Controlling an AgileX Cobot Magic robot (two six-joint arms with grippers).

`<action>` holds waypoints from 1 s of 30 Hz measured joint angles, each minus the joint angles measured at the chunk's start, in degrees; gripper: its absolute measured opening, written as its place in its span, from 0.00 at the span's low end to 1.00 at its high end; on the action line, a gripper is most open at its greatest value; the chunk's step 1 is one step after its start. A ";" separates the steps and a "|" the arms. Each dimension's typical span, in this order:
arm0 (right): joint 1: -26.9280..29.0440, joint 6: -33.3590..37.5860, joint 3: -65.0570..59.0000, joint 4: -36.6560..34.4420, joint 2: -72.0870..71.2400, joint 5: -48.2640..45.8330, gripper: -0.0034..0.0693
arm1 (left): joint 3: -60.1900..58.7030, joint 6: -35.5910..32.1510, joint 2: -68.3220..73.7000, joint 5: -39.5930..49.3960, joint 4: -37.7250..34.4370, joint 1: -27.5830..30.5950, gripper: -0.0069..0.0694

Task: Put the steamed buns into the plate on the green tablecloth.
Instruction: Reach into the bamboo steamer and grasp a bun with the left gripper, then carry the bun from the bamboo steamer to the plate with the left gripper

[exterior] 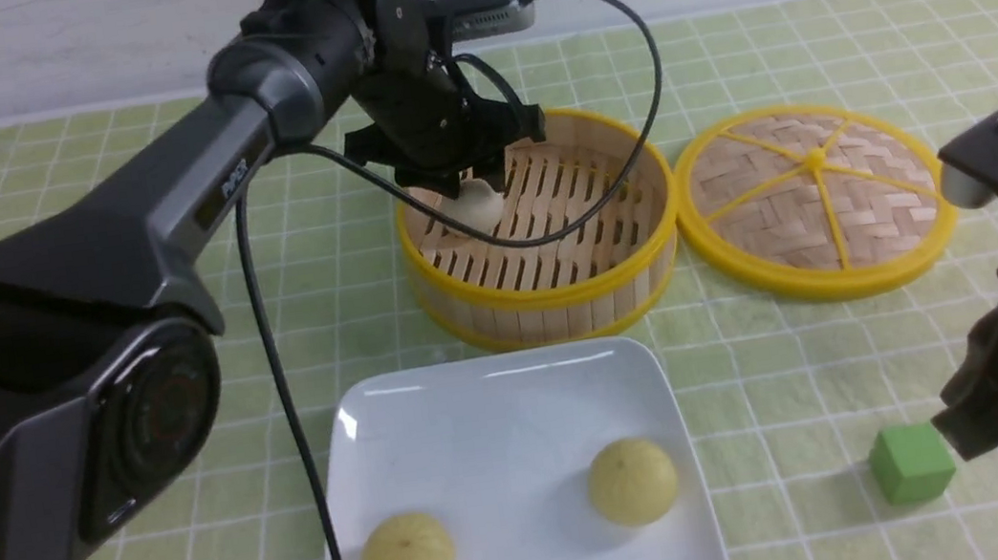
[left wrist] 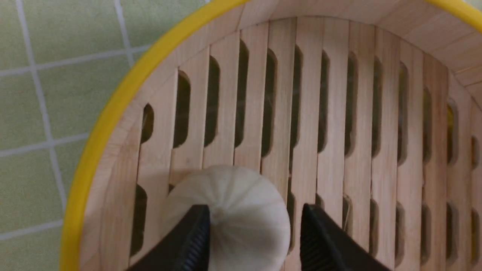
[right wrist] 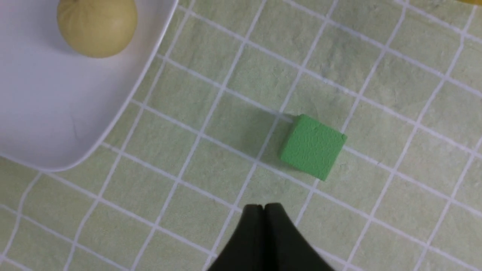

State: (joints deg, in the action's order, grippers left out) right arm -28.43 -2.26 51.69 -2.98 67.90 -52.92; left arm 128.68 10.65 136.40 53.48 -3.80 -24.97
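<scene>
Two of three: the left yellow bun [exterior: 408,559] and the right yellow bun [exterior: 633,481] lie on the plate [exterior: 495,396], well apart. That part is done.
Third bun: the whitish bun [left wrist: 229,199] sits on the steamer [exterior: 550,297] slats near the wall, not on the plate.
Left gripper [left wrist: 252,216]: parted, jaws either side of that bun's crown. I can't tell whether the pads touch it, and I judge it not yet lifted.
Right gripper [right wrist: 263,207]: pinched together, empty, near the green cube [right wrist: 312,146].
Left to do: grasp, lift clear of the rim, carry to the plate on the green tablecloth [exterior: 810,374] — then release.
</scene>
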 joint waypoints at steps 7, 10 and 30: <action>0.00 0.00 0.00 -0.55 0.00 0.30 0.04 | 0.55 1.97 1.97 2.41 -0.20 0.00 0.31; 0.00 0.00 0.00 -0.55 0.00 0.37 0.04 | 1.15 2.36 1.27 5.51 -0.25 0.00 0.15; 0.00 0.00 0.00 -0.57 0.05 -1.29 0.06 | -39.12 -1.79 -30.76 15.38 5.45 -7.95 0.12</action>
State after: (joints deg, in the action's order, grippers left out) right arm -28.43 -2.26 51.69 -3.55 67.96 -54.20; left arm 89.56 8.85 105.64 68.86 1.66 -32.91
